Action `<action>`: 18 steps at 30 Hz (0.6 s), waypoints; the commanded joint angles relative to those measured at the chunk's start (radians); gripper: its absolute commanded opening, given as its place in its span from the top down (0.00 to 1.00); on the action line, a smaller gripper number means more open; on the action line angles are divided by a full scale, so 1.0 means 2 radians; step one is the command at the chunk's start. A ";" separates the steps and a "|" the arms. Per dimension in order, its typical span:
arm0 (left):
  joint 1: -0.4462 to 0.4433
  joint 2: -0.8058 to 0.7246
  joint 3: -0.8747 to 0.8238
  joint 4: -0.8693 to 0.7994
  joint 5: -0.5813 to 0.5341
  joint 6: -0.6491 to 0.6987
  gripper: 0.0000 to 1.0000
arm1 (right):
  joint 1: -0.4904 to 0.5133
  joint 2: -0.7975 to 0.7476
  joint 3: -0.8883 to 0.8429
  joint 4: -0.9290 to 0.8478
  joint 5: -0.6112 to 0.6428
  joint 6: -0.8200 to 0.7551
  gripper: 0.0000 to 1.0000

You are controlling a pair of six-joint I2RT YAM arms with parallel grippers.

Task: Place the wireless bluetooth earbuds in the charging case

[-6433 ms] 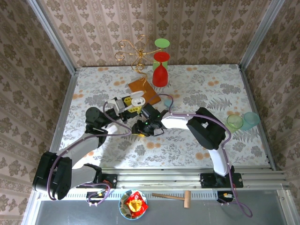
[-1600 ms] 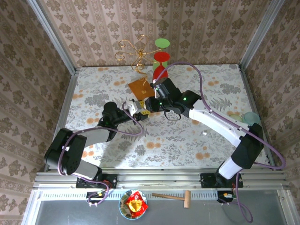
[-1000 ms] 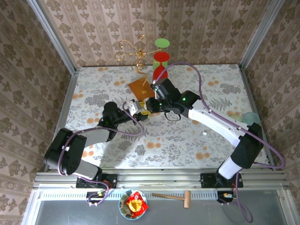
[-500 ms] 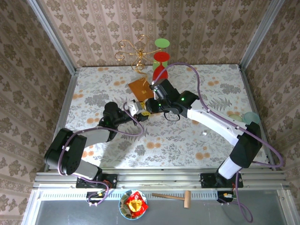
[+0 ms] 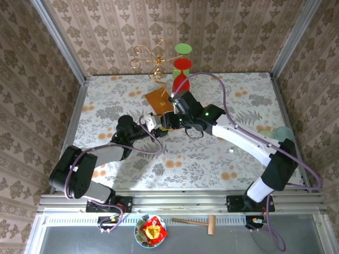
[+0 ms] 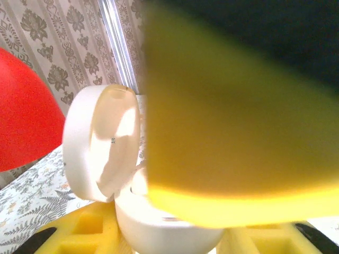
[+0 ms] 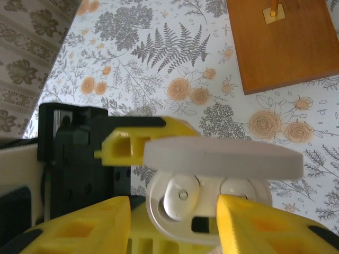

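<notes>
R gripper (image 7: 172,211) jaws spread wider vs a sec ago, above open round white plastic charging case (image 7: 222,156) pinched by L gripper (image 5: 152,123); one small white earbud (image 7: 183,196) seated, 2nd slot unclear

The fixed overhead camera looks down from above and behind the near edge of the table (image 5: 254,95), taking in its full width, with the open charging case (image 5: 150,119) small at mid-table. The left wrist camera sits right against the case (image 6: 159,230), looking level past it to a red glass (image 6: 21,116). The right wrist camera looks steeply down on the case (image 7: 206,209) from just above. All three share the case.
</notes>
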 commanded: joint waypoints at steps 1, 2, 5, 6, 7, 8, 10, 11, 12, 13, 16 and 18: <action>0.002 -0.013 0.008 0.020 0.008 0.010 0.74 | 0.000 -0.048 -0.024 0.014 0.007 -0.019 0.49; 0.003 -0.011 0.009 0.024 0.011 0.005 0.74 | -0.002 -0.057 -0.029 0.014 0.010 -0.024 0.47; 0.004 -0.008 0.010 0.036 0.020 -0.004 0.74 | -0.011 -0.087 -0.054 0.037 0.023 -0.024 0.47; 0.004 -0.007 0.011 0.038 0.023 -0.005 0.74 | -0.016 -0.108 -0.062 0.041 0.025 -0.021 0.47; 0.004 -0.007 0.012 0.038 0.026 -0.006 0.74 | -0.021 -0.118 -0.068 0.045 0.028 -0.019 0.47; 0.004 -0.007 0.012 0.040 0.028 -0.007 0.74 | -0.028 -0.124 -0.072 0.047 0.029 -0.017 0.47; 0.004 -0.007 0.012 0.046 0.035 -0.012 0.74 | -0.046 -0.131 -0.076 0.045 0.026 -0.006 0.47; 0.004 -0.008 0.014 0.045 0.037 -0.012 0.74 | -0.054 -0.133 -0.077 0.046 0.021 -0.003 0.46; 0.004 -0.007 0.014 0.044 0.040 -0.014 0.74 | -0.063 -0.131 -0.075 0.048 0.007 0.003 0.46; 0.004 -0.006 0.014 0.040 0.044 -0.013 0.74 | -0.072 -0.127 -0.070 0.051 -0.012 0.007 0.46; 0.001 -0.007 0.013 0.038 0.052 -0.014 0.74 | -0.085 -0.098 -0.037 0.042 -0.046 0.005 0.46; -0.002 -0.009 0.012 0.039 0.054 -0.016 0.74 | -0.086 -0.067 -0.012 0.029 -0.050 -0.004 0.46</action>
